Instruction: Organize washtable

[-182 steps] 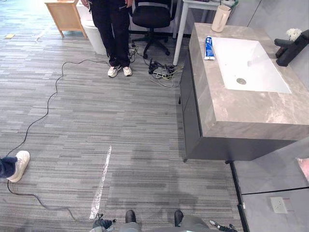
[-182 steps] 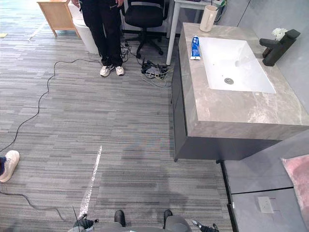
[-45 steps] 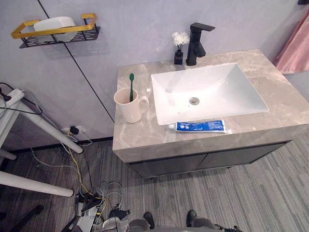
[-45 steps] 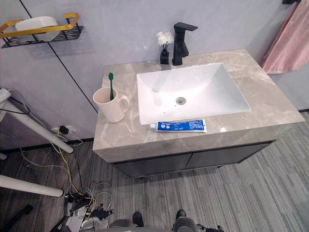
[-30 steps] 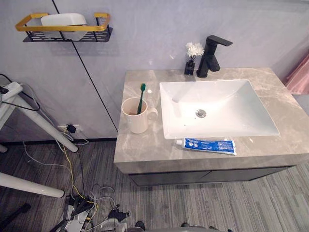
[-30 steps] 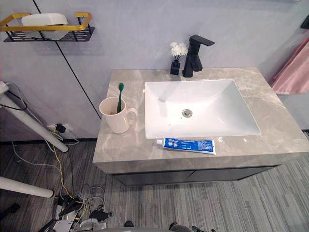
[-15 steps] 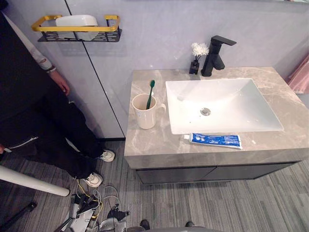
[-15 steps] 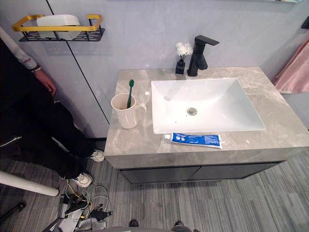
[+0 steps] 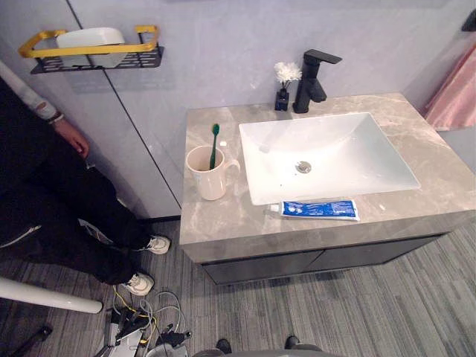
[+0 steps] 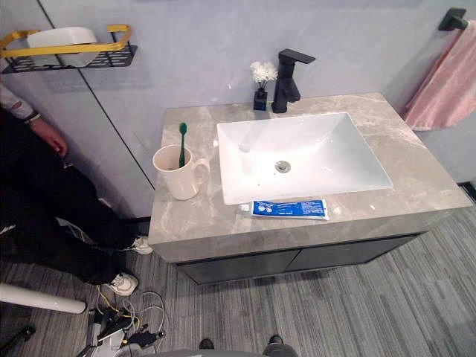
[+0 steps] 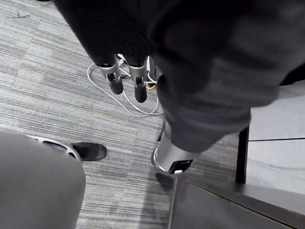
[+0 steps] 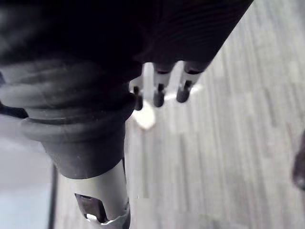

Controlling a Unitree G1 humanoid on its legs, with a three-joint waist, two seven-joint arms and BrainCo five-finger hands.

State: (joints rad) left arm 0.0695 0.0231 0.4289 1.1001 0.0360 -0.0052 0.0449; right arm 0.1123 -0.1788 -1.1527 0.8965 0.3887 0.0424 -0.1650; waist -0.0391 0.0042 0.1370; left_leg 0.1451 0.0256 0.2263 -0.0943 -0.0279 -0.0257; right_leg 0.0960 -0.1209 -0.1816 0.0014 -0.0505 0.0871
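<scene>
Blue-and-white toothpaste tube (image 9: 318,210), flat, fronting white rectangular basin (image 9: 357,149): judged light, squashy; pinch mid-body. Left hand (image 11: 139,88), right hand (image 12: 183,90): fingers straight, empty.

Marbled washtable (image 9: 217,224) bears a mug (image 9: 208,175), toothpaste tube (image 9: 320,210), faucet (image 9: 310,77) and vase (image 9: 282,100).

text: none legible | toothpaste tube (image 9: 320,210): white print on blue, unreadable
</scene>
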